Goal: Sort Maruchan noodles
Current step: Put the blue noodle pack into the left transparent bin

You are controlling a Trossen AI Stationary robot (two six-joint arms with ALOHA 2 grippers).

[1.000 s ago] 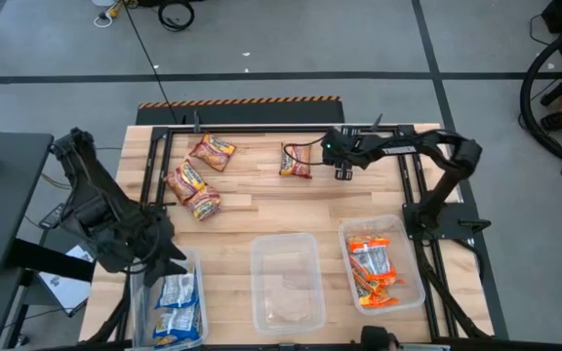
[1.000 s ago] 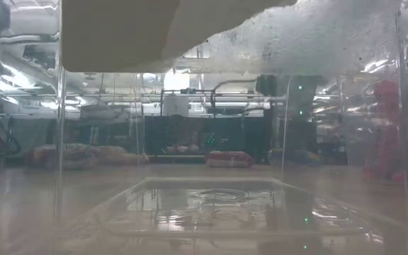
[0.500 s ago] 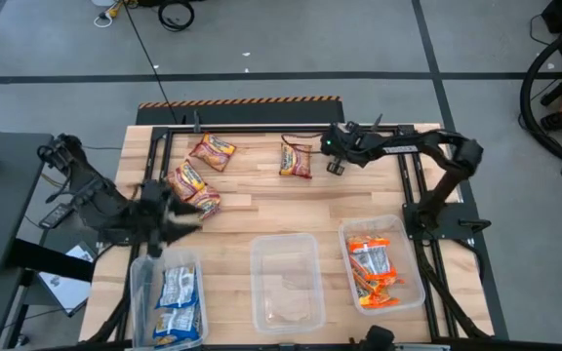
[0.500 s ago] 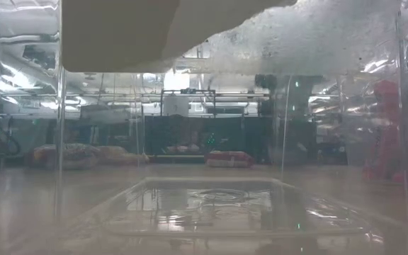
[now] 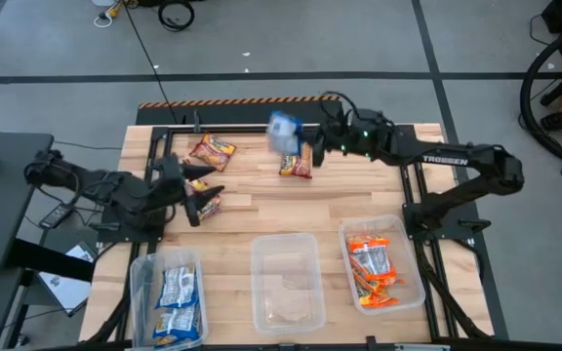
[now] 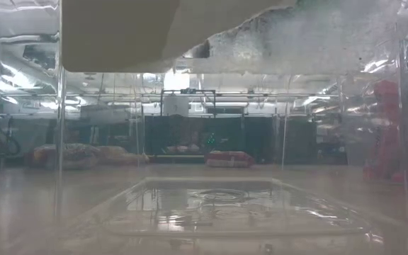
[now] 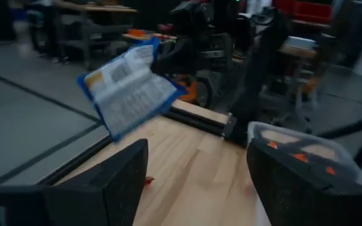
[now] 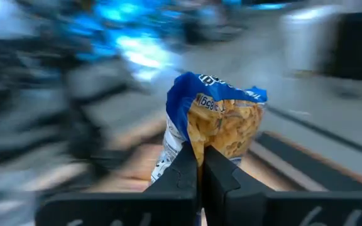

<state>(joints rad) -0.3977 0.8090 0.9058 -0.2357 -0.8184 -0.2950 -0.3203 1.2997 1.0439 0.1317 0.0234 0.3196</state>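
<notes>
My right gripper (image 5: 310, 148) is near the table's far edge, shut on a blue-and-white noodle packet (image 5: 283, 131) that it holds in the air above a dark red packet (image 5: 297, 166). The same blue packet (image 7: 129, 88) shows in the left wrist view. My left gripper (image 5: 199, 193) is open and reaches in from the left, over two dark red packets (image 5: 189, 181) that lie flat on the table. One more dark red packet (image 5: 213, 151) lies beyond them. My right gripper pinches one edge of the blue-and-white packet (image 8: 200, 149) between its two shut fingers (image 8: 182, 172). The fingers come roughly level from the table's right side. The packet stands out beyond the fingertips, tilted and lifted clear of the table.
Three clear bins stand along the near edge. The left bin (image 5: 142, 292) holds blue packets, the middle bin (image 5: 286, 246) shows nothing inside, and the right bin (image 5: 410, 283) holds orange packets. A black frame rail (image 5: 252, 127) runs along the far edge.
My left gripper has swung from over the left bin toward the far side, out over the dark red packets on the left. My right gripper has shut and moved toward the table's left edge. The blue-and-white packet is now up in the air in its fingers.
</notes>
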